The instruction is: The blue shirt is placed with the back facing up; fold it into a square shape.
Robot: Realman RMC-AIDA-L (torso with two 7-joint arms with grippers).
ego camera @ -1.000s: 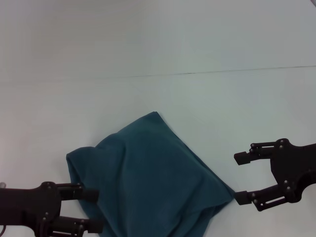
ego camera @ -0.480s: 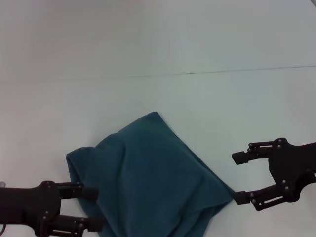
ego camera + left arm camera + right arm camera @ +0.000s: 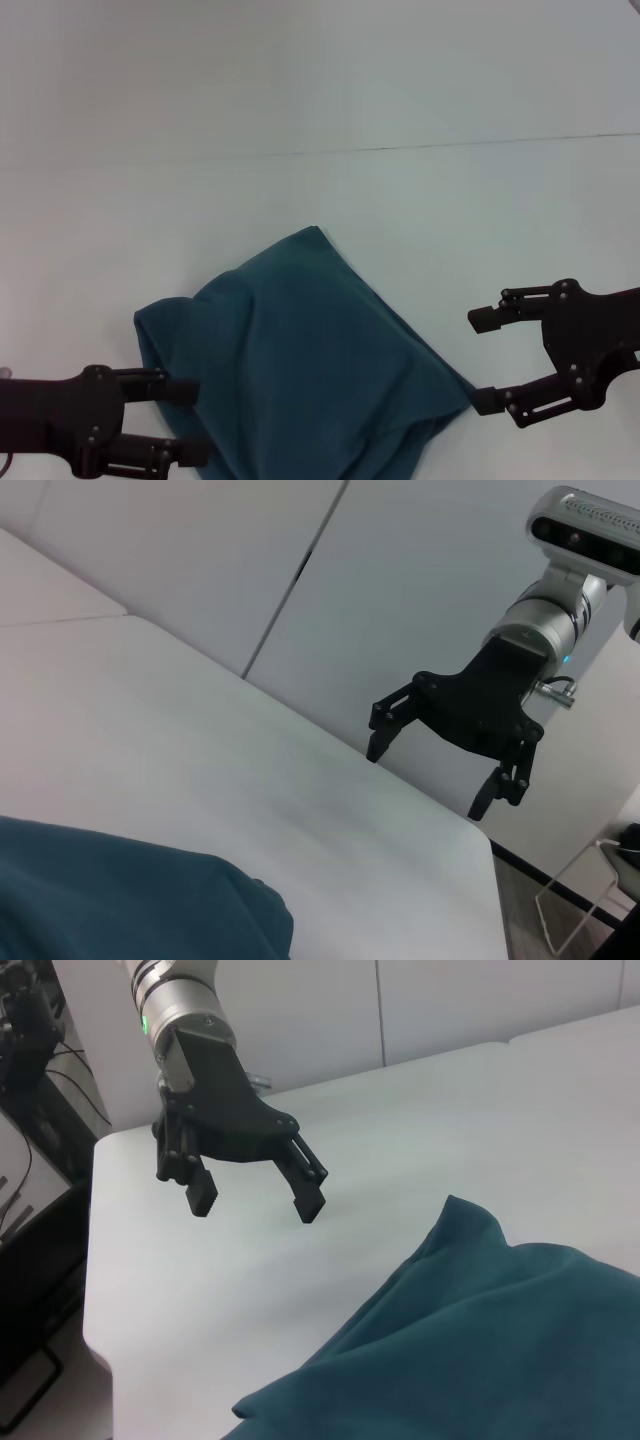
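The blue shirt (image 3: pixel 300 365) lies folded on the table (image 3: pixel 320 100), between the two grippers. The left gripper (image 3: pixel 188 422) sits at the shirt's left near corner, its fingers spread, well above the cloth edge. The right gripper (image 3: pixel 487 360) stands just off the shirt's right corner, fingers apart, also well above the table. Beyond both grippers, a seam (image 3: pixel 450 146) crosses the table behind the shirt.

Left gripper (image 3: pixel 190 420) at 7 o'clock in head view, arm entering from 9, fingers spread, pointing toward 3. Right gripper (image 3: pixel 487 360) at 4 o'clock, arm entering from 3, fingers wide apart, pointing toward 9.
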